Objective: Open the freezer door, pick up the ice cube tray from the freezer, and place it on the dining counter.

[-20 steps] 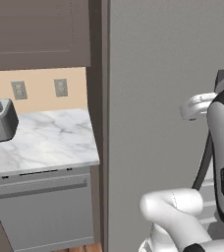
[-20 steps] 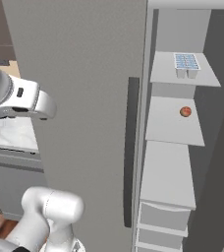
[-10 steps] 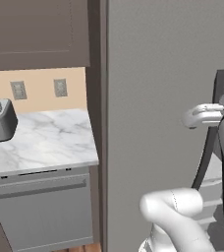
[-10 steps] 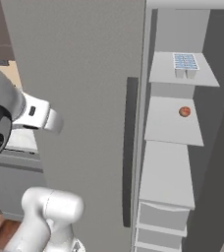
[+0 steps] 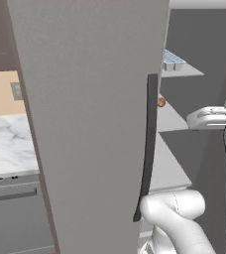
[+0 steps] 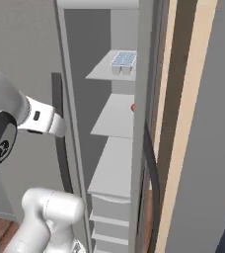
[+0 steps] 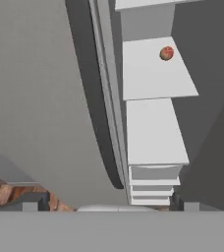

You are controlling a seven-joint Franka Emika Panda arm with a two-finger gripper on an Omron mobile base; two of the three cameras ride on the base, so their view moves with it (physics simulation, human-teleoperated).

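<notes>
The tall matte-grey freezer door (image 5: pixel 85 124) with its long curved dark handle (image 5: pixel 147 149) stands swung wide, so the first step looks done and the reach for the tray is the step in hand. The small pale blue-white gridded ice cube tray (image 6: pixel 123 60) sits on the top pale grey shelf (image 6: pixel 104 74) of the dark grey freezer interior (image 6: pixel 87 49); the left base view catches it past the door's edge (image 5: pixel 172 59). One shelf lower lies a small round red-orange item (image 7: pixel 166 53), well apart from the tray.

The claw, whose two dark finger tips barely rise at the bottom of the hand view, is released and grasping nothing. That view looks along the door handle (image 7: pixel 97 98) and over the lower shelves and drawers (image 7: pixel 153 189), so the hand appears aimed too low. The next move likely calls for lifting the hand to the top shelf and reaching in level over the tray, clear of the door edge.

Against half a second ago, both base views have shifted as a whole, which points to the base having driven: the freezer interior now shows in the left base view, where only a sliver of it showed before
</notes>
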